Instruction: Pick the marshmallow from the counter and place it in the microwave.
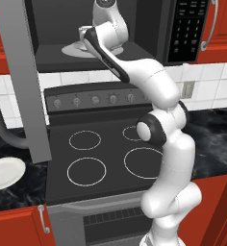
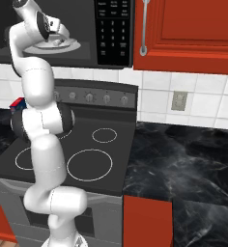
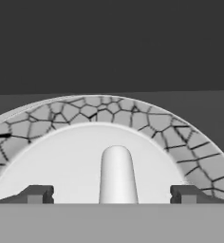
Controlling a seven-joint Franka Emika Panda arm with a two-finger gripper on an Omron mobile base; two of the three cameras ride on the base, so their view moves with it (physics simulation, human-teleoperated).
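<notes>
The marshmallow is, by its look, a light, soft little block that will squash if you pinch hard, so take it across its short sides with a gentle squeeze.

In the left base view you see the arm reaching up into the open microwave, the end effector sitting over a plate on the cavity floor. Another white plate lies on the worktop at the left, with nothing visible on it.

In the right base view the hand hangs over that same microwave plate, beside the keypad panel. You cannot pick out the marshmallow here; it is too small.

In the hand view you look along the end effector: its two dark tips stand wide apart, well clear of the white block between them, which appears to rest on the plate's white centre inside a crackle-patterned rim. Judge the placing as about done.
</notes>
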